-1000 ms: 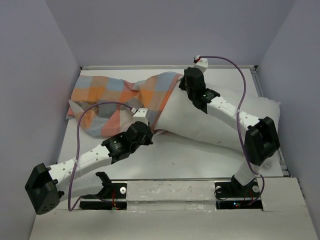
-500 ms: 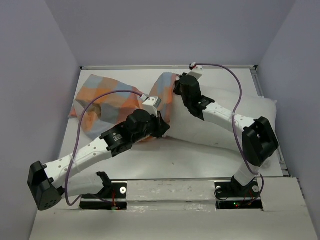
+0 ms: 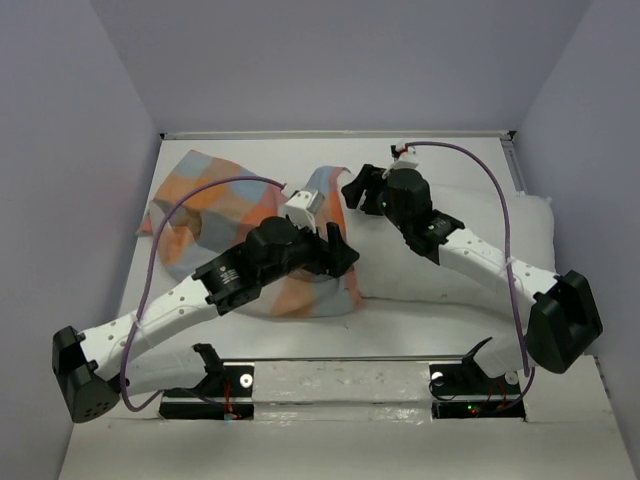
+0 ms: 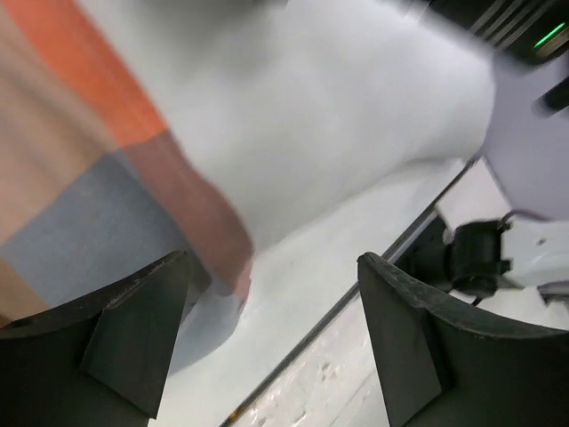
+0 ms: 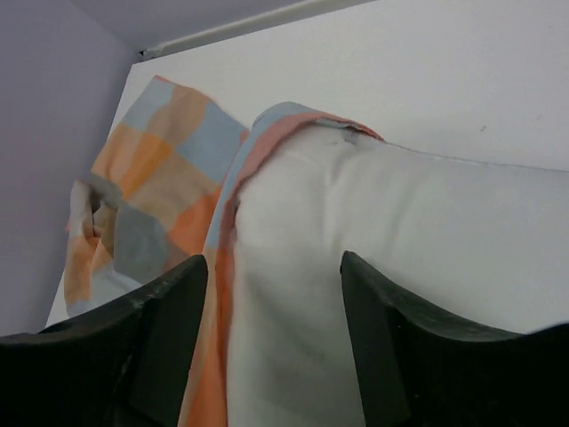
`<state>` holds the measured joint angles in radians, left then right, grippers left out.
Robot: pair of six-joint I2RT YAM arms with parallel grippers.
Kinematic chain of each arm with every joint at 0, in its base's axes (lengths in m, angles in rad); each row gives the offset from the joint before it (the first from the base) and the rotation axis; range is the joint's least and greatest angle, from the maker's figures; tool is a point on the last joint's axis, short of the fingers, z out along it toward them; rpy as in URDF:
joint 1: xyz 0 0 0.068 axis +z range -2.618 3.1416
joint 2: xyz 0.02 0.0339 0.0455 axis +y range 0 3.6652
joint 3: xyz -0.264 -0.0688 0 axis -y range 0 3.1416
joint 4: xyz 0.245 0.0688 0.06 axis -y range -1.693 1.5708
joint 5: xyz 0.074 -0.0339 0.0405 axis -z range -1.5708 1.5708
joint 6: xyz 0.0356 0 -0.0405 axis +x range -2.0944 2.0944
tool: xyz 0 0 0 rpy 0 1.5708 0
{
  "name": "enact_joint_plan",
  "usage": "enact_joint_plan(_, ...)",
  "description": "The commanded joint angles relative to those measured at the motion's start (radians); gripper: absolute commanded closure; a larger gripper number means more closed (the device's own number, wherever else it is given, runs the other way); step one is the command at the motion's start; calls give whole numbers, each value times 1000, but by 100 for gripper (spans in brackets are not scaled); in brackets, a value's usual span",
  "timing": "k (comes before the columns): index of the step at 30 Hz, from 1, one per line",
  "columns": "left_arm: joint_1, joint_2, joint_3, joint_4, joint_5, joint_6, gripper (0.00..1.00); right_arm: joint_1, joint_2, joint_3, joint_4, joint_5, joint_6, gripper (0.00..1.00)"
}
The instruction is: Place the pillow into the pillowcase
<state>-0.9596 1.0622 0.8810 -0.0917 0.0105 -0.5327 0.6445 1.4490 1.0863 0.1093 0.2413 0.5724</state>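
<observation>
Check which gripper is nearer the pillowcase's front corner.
Left. The left gripper is just behind that corner of the pillowcase; the right gripper is further back, by the case's far edge, over the pillow.

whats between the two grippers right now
The open edge of the pillowcase, lying over the pillow; the top view shows it between left gripper and right gripper.

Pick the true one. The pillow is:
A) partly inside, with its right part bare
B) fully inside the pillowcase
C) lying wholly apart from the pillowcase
A: the pillowcase covers only the left end of the pillow, and the rest lies bare to the right.
</observation>
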Motion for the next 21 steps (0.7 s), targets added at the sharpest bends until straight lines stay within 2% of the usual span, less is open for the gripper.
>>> enact_joint_plan(1,2,-65,168,-28,-130,95,15,-43,-68,-46,-144,-62,-46,23)
enact_joint_plan(3,15,-45,205,-29,-196,108,20,-54,-93,-40,-199,-74,-71,18)
enact_joint_plan(5,34,22,249,-51,-265,138,23,-54,-134,-40,-232,-34,-77,19)
enact_joint_plan(8,91,143,318,-71,-309,195,27,-54,-199,-66,-258,-10,-114,29)
enact_joint_plan(9,110,143,319,-74,-322,201,27,-54,-199,-68,-258,-5,-114,29)
enact_joint_plan(11,165,234,368,-59,-298,221,27,-54,-222,-72,-293,4,-146,31)
enact_joint_plan(16,263,464,507,-43,-271,260,31,-54,-223,-89,-329,15,-192,23)
enact_joint_plan(21,280,603,610,-22,-282,278,41,-54,-228,-97,-329,-23,-207,27)
